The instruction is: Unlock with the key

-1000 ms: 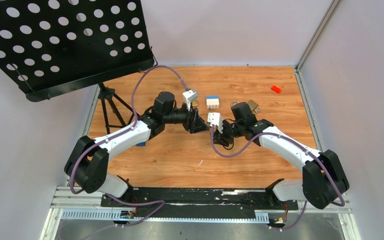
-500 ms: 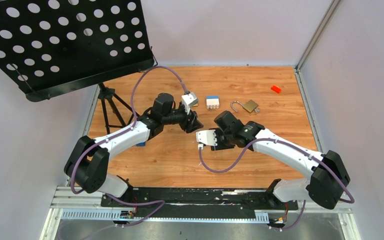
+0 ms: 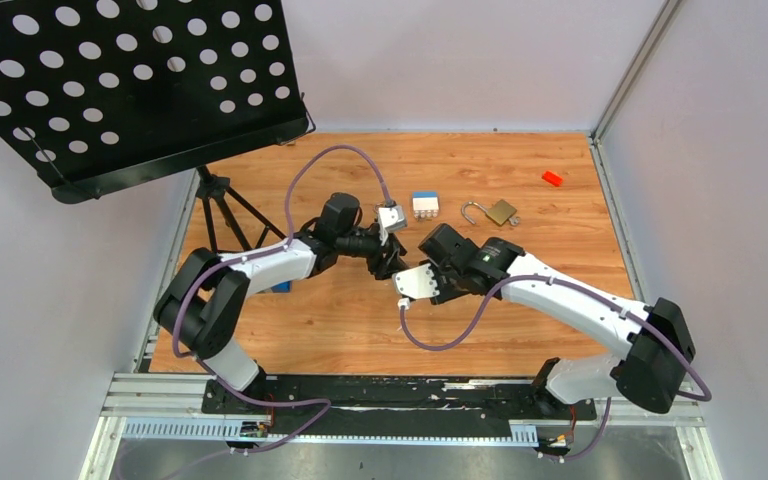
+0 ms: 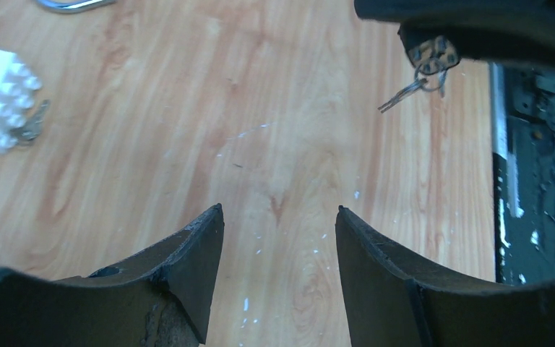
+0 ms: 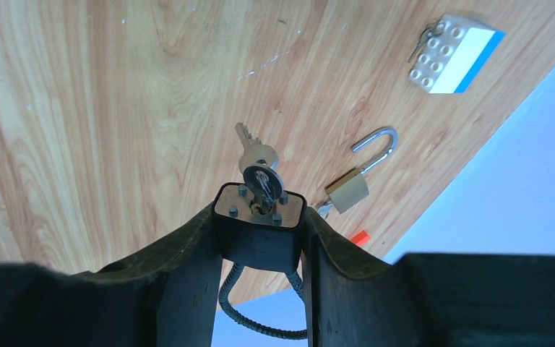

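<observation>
Between the fingers of the right gripper (image 5: pixel 259 242) sits a blocky black lock (image 5: pixel 260 213), pinched on both sides, with the key (image 5: pixel 259 155), thin grey metal, at its flat face. Beyond the lock a brass padlock (image 5: pixel 348 189) with open curved shackle lies on the grainy wood table (image 5: pixel 79 108). Beside the lock the left gripper (image 4: pixel 280 217) is spread over bare wood.

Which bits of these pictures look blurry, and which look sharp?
Right wrist view: key and black lock sharp, right fingers dark and soft at the bottom. Left wrist view: table grain blurry, left fingers sharper. Top view: even light, only faint shadows.
</observation>
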You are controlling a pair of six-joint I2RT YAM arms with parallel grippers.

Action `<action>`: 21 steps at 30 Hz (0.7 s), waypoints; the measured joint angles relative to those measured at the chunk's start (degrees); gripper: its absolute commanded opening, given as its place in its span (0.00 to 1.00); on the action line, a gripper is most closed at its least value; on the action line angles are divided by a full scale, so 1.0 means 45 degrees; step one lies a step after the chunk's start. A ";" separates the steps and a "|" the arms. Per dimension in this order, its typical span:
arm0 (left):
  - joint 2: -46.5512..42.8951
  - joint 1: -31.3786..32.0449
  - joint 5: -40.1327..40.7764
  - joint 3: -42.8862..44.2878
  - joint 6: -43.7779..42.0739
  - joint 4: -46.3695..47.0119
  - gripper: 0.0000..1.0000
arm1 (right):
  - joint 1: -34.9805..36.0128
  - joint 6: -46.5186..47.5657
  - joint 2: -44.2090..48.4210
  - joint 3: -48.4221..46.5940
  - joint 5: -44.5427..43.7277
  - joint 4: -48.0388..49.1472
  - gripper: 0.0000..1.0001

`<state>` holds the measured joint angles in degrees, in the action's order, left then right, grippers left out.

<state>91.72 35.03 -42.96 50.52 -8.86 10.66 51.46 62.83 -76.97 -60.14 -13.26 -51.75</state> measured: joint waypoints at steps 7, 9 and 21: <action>0.0685 0.0005 -0.2254 0.0092 0.0767 0.1273 0.55 | 0.0000 0.0044 0.0398 -0.1418 0.1545 -0.1413 0.00; 0.0685 0.0005 -0.2754 0.0024 0.1496 0.2312 0.48 | 0.0000 0.0024 0.0408 -0.1452 0.1851 -0.1613 0.00; 0.0670 0.0413 -0.4231 -0.0835 0.5319 0.6164 0.34 | -0.0175 -0.0087 0.0408 -0.1447 0.2540 -0.1972 0.00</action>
<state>94.74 36.88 -62.00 46.76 15.07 38.39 50.68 62.43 -75.13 -66.65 -1.83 -60.62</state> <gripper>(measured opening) 0.344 0.401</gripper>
